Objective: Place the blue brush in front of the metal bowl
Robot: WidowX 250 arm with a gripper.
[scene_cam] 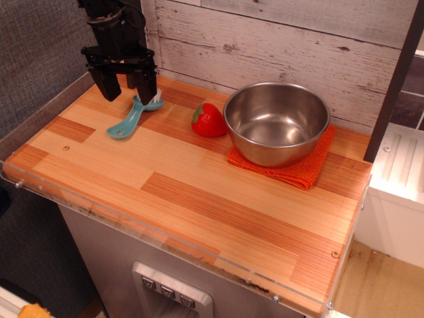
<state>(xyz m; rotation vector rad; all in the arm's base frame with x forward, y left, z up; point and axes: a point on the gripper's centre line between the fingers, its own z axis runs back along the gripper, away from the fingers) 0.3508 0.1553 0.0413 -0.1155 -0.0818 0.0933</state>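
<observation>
The blue brush (128, 122) lies flat on the wooden table at the back left, its handle pointing to the front left. Its bristle end is partly hidden behind my right finger (150, 89). My black gripper (128, 97) hangs low over the brush head, open, with its fingers apart and nothing between them. Whether the right finger touches the brush I cannot tell. The metal bowl (278, 149) stands empty at the back right on an orange cloth (299, 171), well to the right of the gripper.
A red strawberry toy (209, 120) sits between the brush and the bowl. A white plank wall runs along the back and a grey wall along the left. The wooden table top (199, 199) has a clear plastic front edge.
</observation>
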